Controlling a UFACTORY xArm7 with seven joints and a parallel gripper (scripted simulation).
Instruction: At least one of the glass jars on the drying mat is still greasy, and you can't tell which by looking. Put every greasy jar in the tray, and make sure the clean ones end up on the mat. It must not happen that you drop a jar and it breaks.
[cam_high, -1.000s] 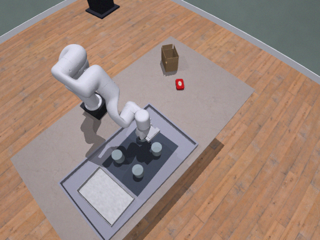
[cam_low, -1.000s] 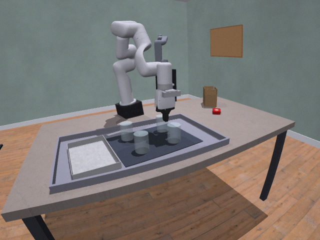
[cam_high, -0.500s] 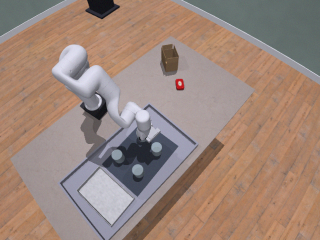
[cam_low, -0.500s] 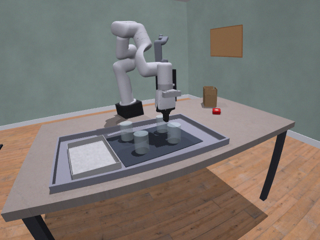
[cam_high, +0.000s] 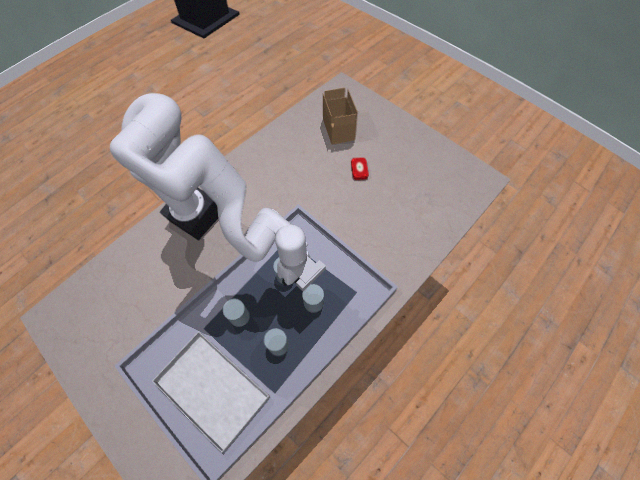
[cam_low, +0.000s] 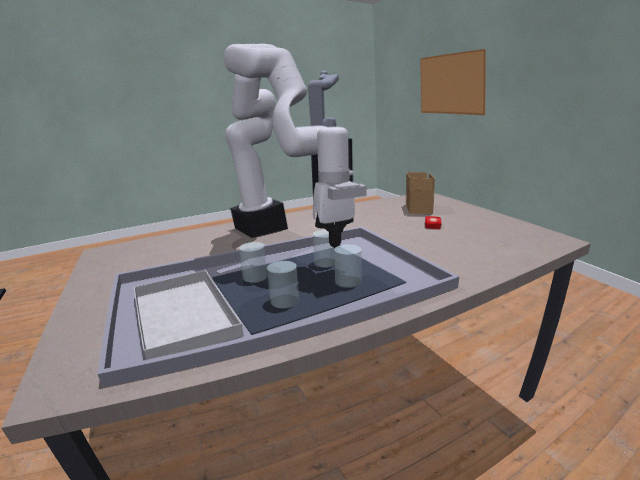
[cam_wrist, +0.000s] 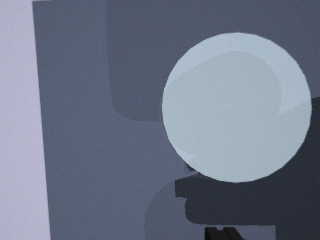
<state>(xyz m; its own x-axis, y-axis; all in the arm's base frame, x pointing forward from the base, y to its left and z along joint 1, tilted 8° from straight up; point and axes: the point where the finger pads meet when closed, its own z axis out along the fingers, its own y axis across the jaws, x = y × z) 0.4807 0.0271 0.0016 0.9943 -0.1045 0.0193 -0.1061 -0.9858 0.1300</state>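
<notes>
Four similar pale, see-through jars stand upright on the dark mat (cam_high: 338, 294) (cam_low: 258, 321) (cam_wrist: 75, 150). The right jar (cam_high: 313, 298) (cam_low: 348, 266) (cam_wrist: 237, 107) fills much of the wrist view. The front jar (cam_high: 276, 342) (cam_low: 282, 285) and the left jar (cam_high: 235, 312) (cam_low: 253, 262) stand nearer the tray. The back jar (cam_high: 275, 268) (cam_low: 321, 249) is partly hidden by the arm in the top view. My gripper (cam_low: 335, 244) (cam_wrist: 223, 233) is shut and empty, pointing down just above jar height near the back and right jars. The white-floored tray (cam_high: 211, 392) (cam_low: 180, 312) holds nothing.
A raised rim (cam_high: 346, 246) (cam_low: 413, 258) surrounds the mat and tray. An open brown box (cam_high: 342, 121) (cam_low: 419, 195) and a small red object (cam_high: 359, 168) (cam_low: 433, 222) lie outside it on the table (cam_low: 491, 248).
</notes>
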